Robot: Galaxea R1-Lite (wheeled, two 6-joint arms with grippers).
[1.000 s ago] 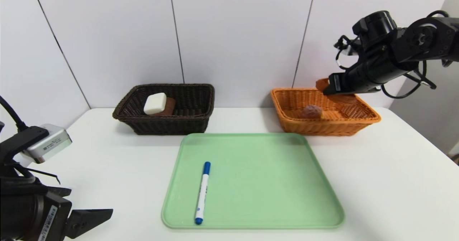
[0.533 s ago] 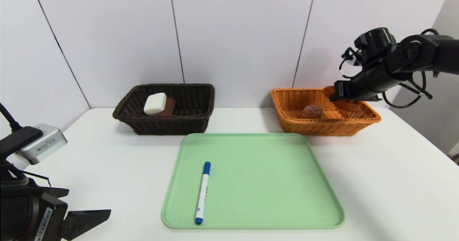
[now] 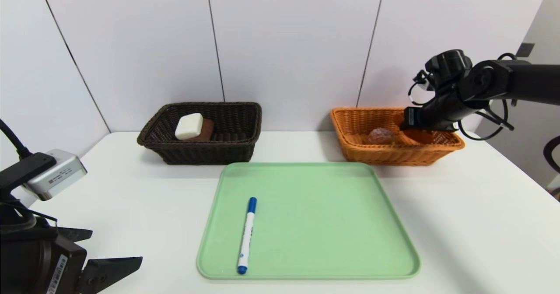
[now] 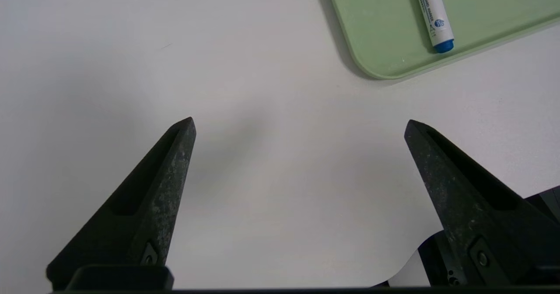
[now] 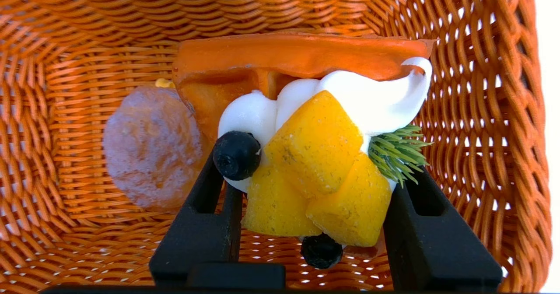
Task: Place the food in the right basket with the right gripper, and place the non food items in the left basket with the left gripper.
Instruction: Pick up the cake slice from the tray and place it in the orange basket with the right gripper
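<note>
Jaws of the right gripper clamp the tart — inside the orange basket, beside the puff bun. Left gripper jaws spread wide over the counter — idle.

white table carries a green tray, dark basket and orange basket.

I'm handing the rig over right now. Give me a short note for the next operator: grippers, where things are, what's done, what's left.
Right gripper: shut on the fruit tart, held inside the orange basket, not yet released.
Left gripper: open, empty, parked over bare table near the green tray.
Done: puff bun in the orange basket; white bar and brown towel in the dark basket.
Left: release the tart, then left gripper takes the marker from the tray to the dark basket.
</note>
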